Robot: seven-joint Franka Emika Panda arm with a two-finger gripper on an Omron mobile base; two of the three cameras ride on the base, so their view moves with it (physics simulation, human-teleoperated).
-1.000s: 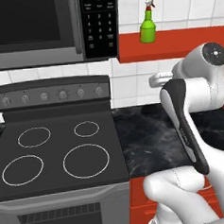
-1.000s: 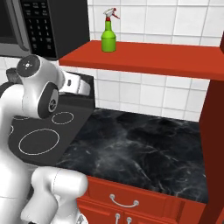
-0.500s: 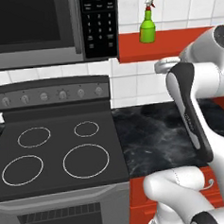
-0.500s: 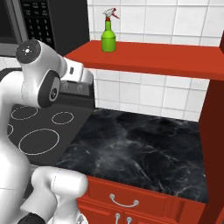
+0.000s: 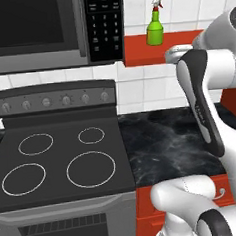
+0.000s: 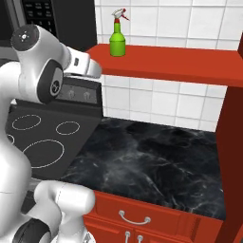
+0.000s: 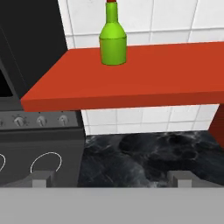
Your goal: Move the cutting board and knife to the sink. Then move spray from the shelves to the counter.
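Note:
The green spray point(image 5: 155, 30) point(image 6: 117, 42) point(image 7: 113, 43) stands upright near the left end of the red shelves point(image 5: 138, 51) point(image 6: 180, 64) point(image 7: 131, 81) on the white-tiled wall. My gripper point(image 7: 111, 179) point(image 6: 97, 71) is open and empty. It hovers just in front of the shelf's left edge, slightly below the bottle and apart from it. The black marble counter point(image 5: 161, 142) point(image 6: 152, 156) point(image 7: 153, 157) lies bare under the shelf. The cutting board, the knife and the sink are out of view.
A black stove point(image 5: 63, 159) point(image 6: 42, 137) with white rings adjoins the counter on the left, under a black microwave point(image 5: 49, 30). A red upright panel point(image 6: 232, 142) closes off the counter's right end. Red drawers with silver handles point(image 6: 135, 218) sit below.
The arm has lifted the hand from above the stove's back edge up to shelf height, nearer the spray. The jaws stay open and the bottle has not moved.

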